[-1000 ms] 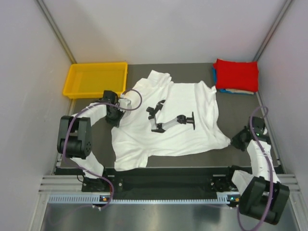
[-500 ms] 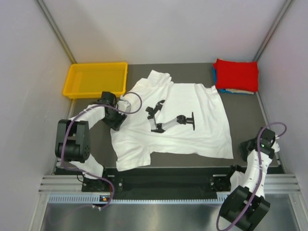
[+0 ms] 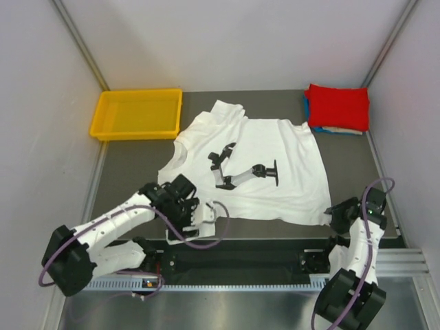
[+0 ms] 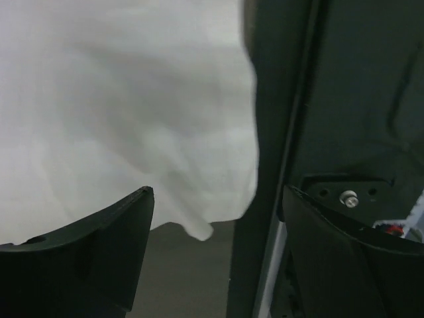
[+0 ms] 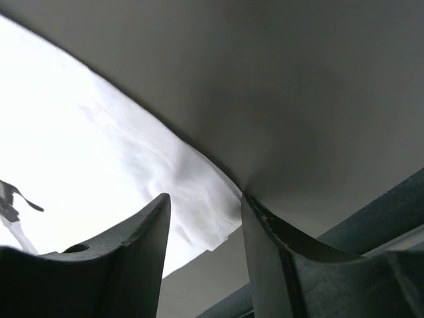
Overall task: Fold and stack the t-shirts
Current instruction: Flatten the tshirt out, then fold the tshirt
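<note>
Nearest the arm bases, a dark rail (image 3: 240, 258) runs along the table's (image 3: 124, 172) near edge, and a side edge of the white t-shirt (image 3: 282, 148) lies just short of it. At the shirt's near left corner the left end effector (image 4: 218, 192) hangs with its fingers spread wide and grips nothing. The wrist view shows the corner of a sleeve lying loose between them, beside the rail. At the shirt's near right corner the right end effector (image 5: 204, 199) is partly open. That corner lies creased on the table in the gap, and one finger presses on it. The shirt is spread across the middle of the table, collar toward the far left. Its right edge runs fairly straight, while its left edge is crumpled inward. Bare table shows left of the shirt, and a narrower strip shows on its right, up to the side wall. A black print (image 3: 240, 172) sits on the shirt's chest; no lettering can be read on it. Beyond the shirt's far left, a yellow tray (image 3: 136, 135) sits near the collar. Beyond its far right corner is the folded stack, nearly touching the hem corner, with the red t-shirt (image 3: 337, 106) on top and a blue edge (image 3: 306, 110) and a pale layer (image 3: 338, 128) showing beneath.
</note>
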You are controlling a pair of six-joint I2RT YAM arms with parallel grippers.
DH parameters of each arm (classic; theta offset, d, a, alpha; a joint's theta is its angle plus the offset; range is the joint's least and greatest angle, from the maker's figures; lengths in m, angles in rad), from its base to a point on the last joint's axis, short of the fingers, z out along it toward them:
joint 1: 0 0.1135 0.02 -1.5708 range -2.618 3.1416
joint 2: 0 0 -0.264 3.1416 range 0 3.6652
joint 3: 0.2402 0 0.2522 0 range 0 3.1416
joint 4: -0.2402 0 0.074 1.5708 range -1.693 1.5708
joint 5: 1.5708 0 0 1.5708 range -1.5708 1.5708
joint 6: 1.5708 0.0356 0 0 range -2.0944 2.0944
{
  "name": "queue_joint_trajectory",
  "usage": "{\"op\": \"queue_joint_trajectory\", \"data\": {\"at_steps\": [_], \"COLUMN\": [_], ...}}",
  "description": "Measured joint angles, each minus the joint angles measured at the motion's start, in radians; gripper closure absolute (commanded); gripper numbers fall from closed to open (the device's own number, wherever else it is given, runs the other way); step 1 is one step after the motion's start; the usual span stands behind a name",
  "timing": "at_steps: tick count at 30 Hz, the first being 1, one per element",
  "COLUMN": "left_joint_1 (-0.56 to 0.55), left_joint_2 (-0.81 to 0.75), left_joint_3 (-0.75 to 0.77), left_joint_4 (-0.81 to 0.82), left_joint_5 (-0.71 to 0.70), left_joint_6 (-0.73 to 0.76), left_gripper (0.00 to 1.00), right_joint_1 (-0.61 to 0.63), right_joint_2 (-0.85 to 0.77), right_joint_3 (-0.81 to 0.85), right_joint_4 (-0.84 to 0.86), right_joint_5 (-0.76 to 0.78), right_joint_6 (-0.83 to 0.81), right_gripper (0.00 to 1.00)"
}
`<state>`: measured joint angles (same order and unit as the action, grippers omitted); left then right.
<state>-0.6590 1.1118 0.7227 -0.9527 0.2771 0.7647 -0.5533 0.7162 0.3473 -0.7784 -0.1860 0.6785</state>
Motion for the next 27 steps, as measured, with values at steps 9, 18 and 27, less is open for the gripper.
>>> {"op": "queue_joint_trajectory", "data": {"at_steps": [9,18,27], "left_joint_1": [-0.341,-0.420,-0.443], "left_joint_2": [-0.048,0.095,0.077], "left_joint_3": [-0.131,-0.212,-0.195], "left_joint_4": [0.059,0.205,0.120], "left_joint_5": [-0.234,-0.422,-0.353], "left_joint_6": [-0.061,-0.104,-0.153], "left_gripper": [0.01,0.82,1.00], "right_joint_1": [0.197,0.298,0.303], "right_joint_2": [0.101,0.161,0.186], "right_joint_3": [0.021,0.035,0.079], "right_joint_4": [0.069,0.099,0.057], "right_joint_5": [0.030,0.119,0.150], "right_joint_6": [0.001,0.056,0.039], "right_gripper": [0.53,1.00,1.00]}}
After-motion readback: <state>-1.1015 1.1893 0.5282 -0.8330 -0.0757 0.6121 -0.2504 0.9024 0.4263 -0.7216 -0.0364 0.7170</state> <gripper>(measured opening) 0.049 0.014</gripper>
